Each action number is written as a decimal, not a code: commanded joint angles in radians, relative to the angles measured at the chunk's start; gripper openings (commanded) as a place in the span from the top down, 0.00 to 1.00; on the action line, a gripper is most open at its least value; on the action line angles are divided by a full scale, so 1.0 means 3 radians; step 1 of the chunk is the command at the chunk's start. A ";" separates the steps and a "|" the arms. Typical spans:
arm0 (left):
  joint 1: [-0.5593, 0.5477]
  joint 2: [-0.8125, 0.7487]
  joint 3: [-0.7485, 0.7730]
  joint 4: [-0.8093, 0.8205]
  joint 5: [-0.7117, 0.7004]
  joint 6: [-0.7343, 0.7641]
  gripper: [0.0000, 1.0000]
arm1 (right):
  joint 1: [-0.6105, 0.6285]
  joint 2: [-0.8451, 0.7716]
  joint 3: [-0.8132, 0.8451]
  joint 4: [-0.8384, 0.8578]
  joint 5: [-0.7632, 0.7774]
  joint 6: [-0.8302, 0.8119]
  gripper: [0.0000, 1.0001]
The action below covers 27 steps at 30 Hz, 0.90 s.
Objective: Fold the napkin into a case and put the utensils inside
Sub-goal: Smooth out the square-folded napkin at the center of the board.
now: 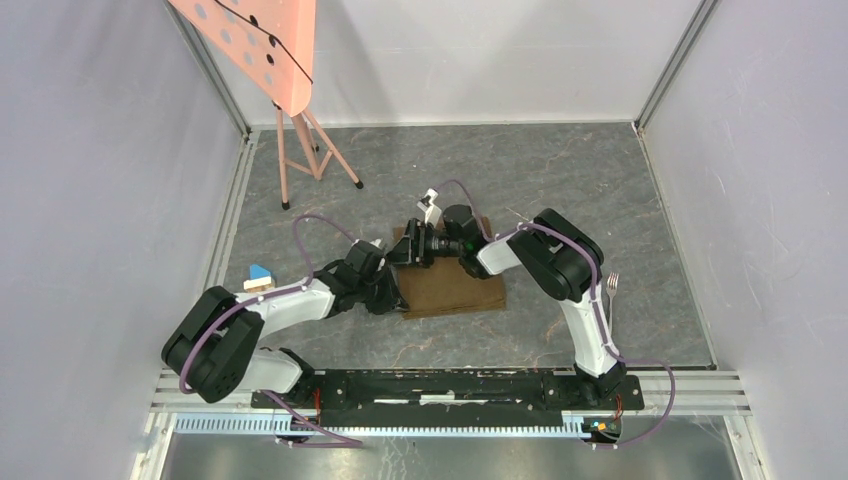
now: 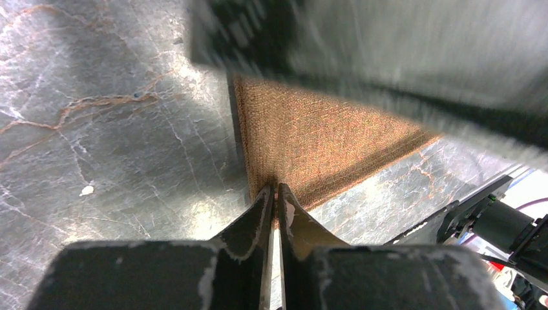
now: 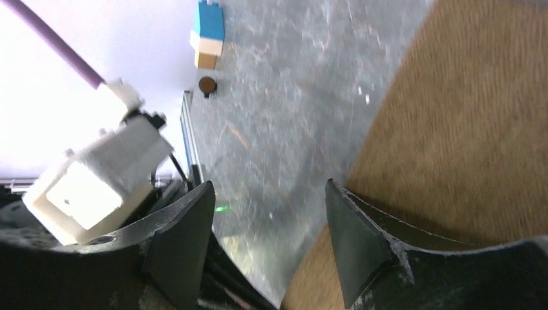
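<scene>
The left arm (image 1: 285, 303) and right arm (image 1: 565, 265) bent inward over the counter (image 1: 560, 170), the left hand (image 2: 276, 191) clenched on an edge of the napkin (image 1: 455, 290), the right hand (image 3: 270, 194) released, and the napkin lay flat, slightly wider left-to-right.

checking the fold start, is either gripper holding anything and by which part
The left gripper pinches the napkin by a corner; the right gripper is open, holding nothing.

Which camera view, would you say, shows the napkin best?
The top external view: the napkin lies flat with most of its outline visible, its far edge under the arms. The left wrist view shows the part pinched by the left gripper and a large stretch beyond it; the right wrist view, a blurred patch by the open right gripper.
</scene>
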 commanded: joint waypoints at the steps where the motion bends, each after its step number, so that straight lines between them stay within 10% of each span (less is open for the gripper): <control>1: -0.0004 -0.0010 -0.0134 -0.0103 -0.0172 -0.0087 0.88 | -0.0022 0.0164 0.0393 -0.0167 0.0177 -0.0248 0.30; 12: -0.0007 -0.0187 -0.0056 -0.0268 -0.0187 -0.0021 0.88 | -0.0271 0.1044 0.1835 -0.1011 0.0022 -0.0618 0.29; 18: -0.0006 -0.0313 0.0093 -0.0340 -0.0065 -0.0035 0.86 | -0.0340 0.0638 0.2402 -0.2034 0.0099 -0.1209 0.26; 27: 0.0002 -0.0682 0.0456 -0.0660 0.0071 0.0002 0.57 | -0.0631 -0.1341 0.0492 -0.2739 0.0417 -0.1982 0.27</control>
